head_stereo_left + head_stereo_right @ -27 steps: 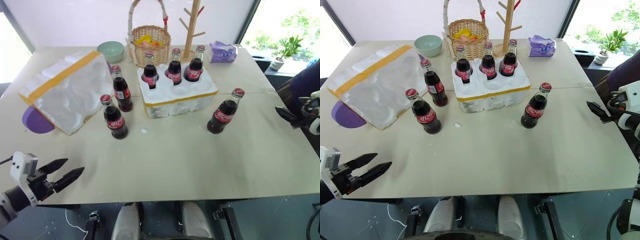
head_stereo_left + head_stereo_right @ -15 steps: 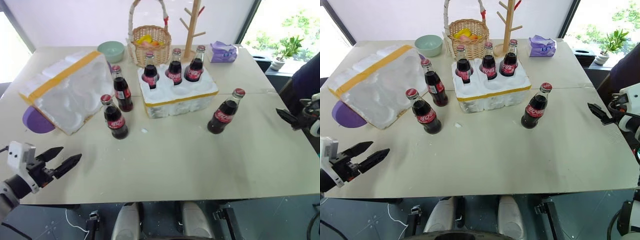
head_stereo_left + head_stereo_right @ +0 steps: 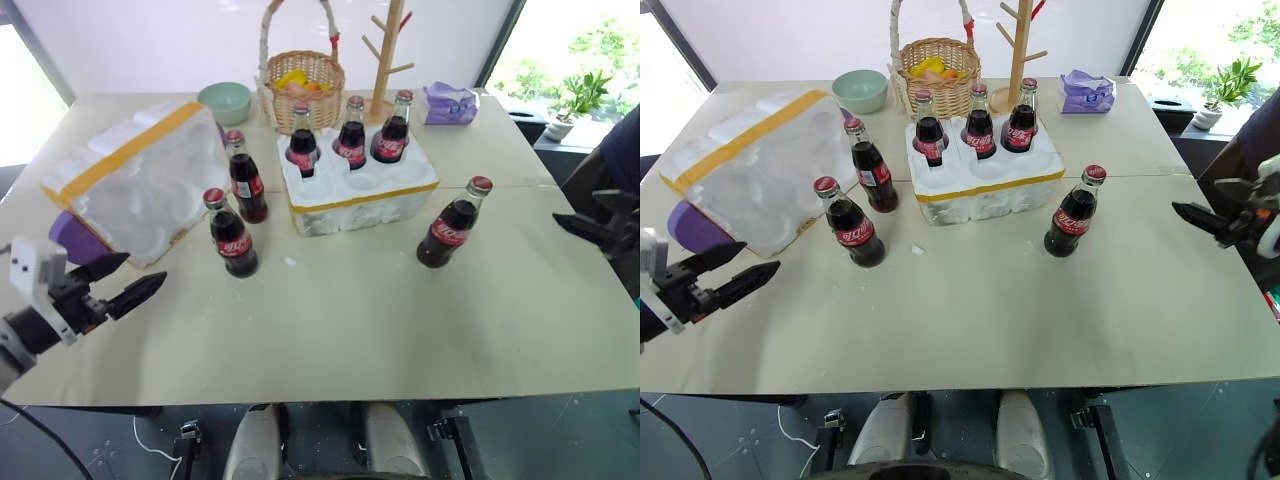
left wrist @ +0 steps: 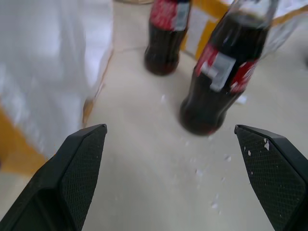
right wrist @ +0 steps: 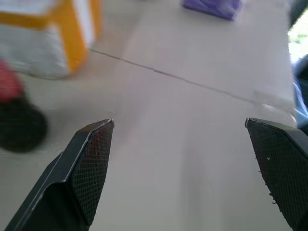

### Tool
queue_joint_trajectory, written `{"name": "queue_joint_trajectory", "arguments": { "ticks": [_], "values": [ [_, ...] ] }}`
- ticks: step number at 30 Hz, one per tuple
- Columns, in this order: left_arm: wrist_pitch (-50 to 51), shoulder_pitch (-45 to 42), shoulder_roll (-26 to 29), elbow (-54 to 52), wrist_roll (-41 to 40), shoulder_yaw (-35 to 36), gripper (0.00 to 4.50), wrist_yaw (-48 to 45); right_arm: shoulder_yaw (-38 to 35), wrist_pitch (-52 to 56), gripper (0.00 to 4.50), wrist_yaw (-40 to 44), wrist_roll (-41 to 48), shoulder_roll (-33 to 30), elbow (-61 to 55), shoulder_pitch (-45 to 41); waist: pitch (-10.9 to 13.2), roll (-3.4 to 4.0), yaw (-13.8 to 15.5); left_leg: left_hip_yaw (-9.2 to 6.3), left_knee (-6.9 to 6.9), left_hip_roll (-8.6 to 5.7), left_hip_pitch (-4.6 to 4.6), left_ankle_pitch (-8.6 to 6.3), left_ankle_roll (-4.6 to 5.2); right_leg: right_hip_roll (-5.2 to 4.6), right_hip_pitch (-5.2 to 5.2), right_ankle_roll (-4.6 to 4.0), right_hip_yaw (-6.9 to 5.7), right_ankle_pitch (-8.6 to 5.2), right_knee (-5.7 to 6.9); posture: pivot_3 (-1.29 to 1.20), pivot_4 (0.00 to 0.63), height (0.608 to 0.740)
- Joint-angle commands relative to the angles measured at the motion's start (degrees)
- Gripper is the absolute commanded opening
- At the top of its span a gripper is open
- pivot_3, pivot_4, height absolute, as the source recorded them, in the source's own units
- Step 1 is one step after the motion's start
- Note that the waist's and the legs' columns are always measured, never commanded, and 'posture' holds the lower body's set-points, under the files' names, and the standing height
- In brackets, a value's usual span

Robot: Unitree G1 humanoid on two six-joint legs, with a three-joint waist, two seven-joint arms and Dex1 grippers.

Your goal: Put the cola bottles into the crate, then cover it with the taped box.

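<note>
Crate [image 3: 360, 190]: upper centre of your frame, 3 bottles [image 3: 350, 142] in its back row.
Loose bottles: 2 [image 3: 232, 235] left of it, 1 [image 3: 450, 225] right.
Taped box [image 3: 135, 180]: upper left, tipped.
Left gripper [image 3: 125, 285]: lower left, jaws wide, empty.
Right gripper [image 3: 1205, 213]: right edge, wide, empty.

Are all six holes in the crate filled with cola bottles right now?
No, the crate holds three cola bottles in its back row, while three more stand outside it on the table.
</note>
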Motion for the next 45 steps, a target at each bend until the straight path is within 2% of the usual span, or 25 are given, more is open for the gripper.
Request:
{"name": "queue_joint_trajectory", "arguments": {
  "ticks": [1,6,12,17,25,27,29,30,34,38,41,43,45],
  "values": [
    [0.61,-3.64,2.49,0.02,-0.77,-3.5,4.43,-3.18,-3.94,8.15,4.5,10.05,8.02,-6.8,-7.9,-1.08,0.02,0.04,-0.01,0.0,-0.01,0.0,0.0,0.0,0.0,0.01,-0.01,0.0,0.0,-0.01,0.01,0.0,0.15,0.74],
    [-1.36,-11.14,2.29,4.75,2.54,-10.68,4.43,-5.35,-5.78,17.74,4.5,14.29,15.98,-10.64,-15.66,-3.0,0.02,0.03,-0.1,0.01,0.01,0.02,0.01,-0.01,-0.01,0.0,-0.03,-0.01,0.0,0.0,0.01,0.0,0.15,0.74],
    [-6.55,-19.89,-1.25,11.8,8.76,-19.08,4.43,-5.93,-10.44,26.92,4.5,12.98,25.1,-9.64,-28.81,-2.35,0.03,0.04,0.16,-0.01,-0.01,0.02,-0.03,-0.01,-0.01,0.02,-0.04,-0.01,0.0,0.0,0.01,0.0,0.15,0.74],
    [-9.54,-24.41,-3.46,15.66,11.79,-23.81,4.43,-8.19,-12.48,30.28,4.5,9.82,28.76,-8.06,-34.61,-1.08,0.04,-0.01,0.25,0.01,0.05,0.01,-0.05,0.0,-0.01,0.0,-0.01,0.0,0.0,0.01,0.01,0.0,0.15,0.74],
    [-14.28,-30.67,-7.77,21.5,16.79,-30.07,4.43,-10.52,-12.25,31.46,4.5,5.79,31.54,-6.41,-37.4,-0.65,0.03,-0.02,0.23,-0.01,0.06,0.0,-0.05,0.01,0.01,0.03,0.0,0.01,0.0,0.01,0.03,0.0,0.15,0.74],
    [-14.87,-31.23,-7.98,22.27,16.85,-29.97,3.93,-11.42,-12.36,31.54,4.5,5.33,32.17,-6.35,-38.22,-0.5,0.03,-0.02,0.14,-0.02,0.06,0.0,-0.05,0.01,0.01,0.03,0.0,0.01,0.0,0.01,0.04,0.0,0.15,0.74],
    [-14.55,-31.33,-7.34,22.19,16.26,-29.42,3.12,-12.62,-12.47,31.75,4.5,4.65,32.82,-6.26,-38.62,-0.53,0.03,-0.02,0.09,-0.01,0.06,0.0,-0.05,0.01,0.01,0.03,0.0,0.02,0.0,0.02,0.04,0.0,0.15,0.74],
    [-14.02,-31.29,-6.77,21.86,15.96,-29.07,2.76,-13.08,-12.47,31.84,4.5,4.16,33.08,-6.21,-38.78,-0.54,0.03,-0.02,0.12,-0.01,0.06,0.0,-0.05,0.01,0.01,0.03,0.0,0.02,0.0,0.02,0.04,0.0,0.15,0.74],
    [-10.07,-31.5,-2.92,19.48,14.06,-27.98,2.77,-15.81,-12.39,31.6,4.5,2.7,33.24,-5.72,-39.76,0.11,0.04,-0.05,0.03,-0.02,0.06,0.01,-0.05,0.01,0.01,0.04,0.0,0.02,0.0,0.02,0.04,0.0,0.15,0.74],
    [-2.7,-34.98,1.15,17.26,8.51,-26.75,2.77,-19.91,-12.3,31.34,4.5,1.78,33.29,-5.33,-40.28,0.59,0.09,-0.11,0.12,-0.02,0.05,0.01,-0.06,0.01,0.01,0.04,-0.02,0.02,0.0,0.02,0.05,0.0,0.15,0.74],
    [5.44,-46.66,0.77,18.78,2.59,-27.95,2.77,-22.23,-11.79,31.19,4.5,0.72,33.37,-4.88,-40.53,0.47,0.26,-0.38,1.11,-0.07,0.13,0.0,-0.11,0.01,0.01,0.04,-0.02,0.02,-0.02,0.01,0.06,0.0,0.15,0.74],
    [9.94,-54.02,-1.37,20.53,0.22,-29.24,2.77,-22.84,-11.69,31.15,4.5,0.03,33.44,-4.52,-40.75,0.59,0.35,-0.57,1.73,-0.19,0.31,0.0,-0.24,0.01,0.01,0.06,-0.01,0.03,-0.1,0.02,0.11,0.0,0.15,0.74],
    [11.77,-61.49,-6.14,23.37,-0.56,-30.99,2.77,-21.72,-11.75,31.18,4.5,-1.09,33.7,-3.99,-41.1,0.74,0.34,-0.54,1.67,-0.18,0.38,-0.1,-0.36,0.01,0.02,0.0,0.04,0.05,-0.08,0.03,0.03,0.0,0.15,0.74]
  ]
}}
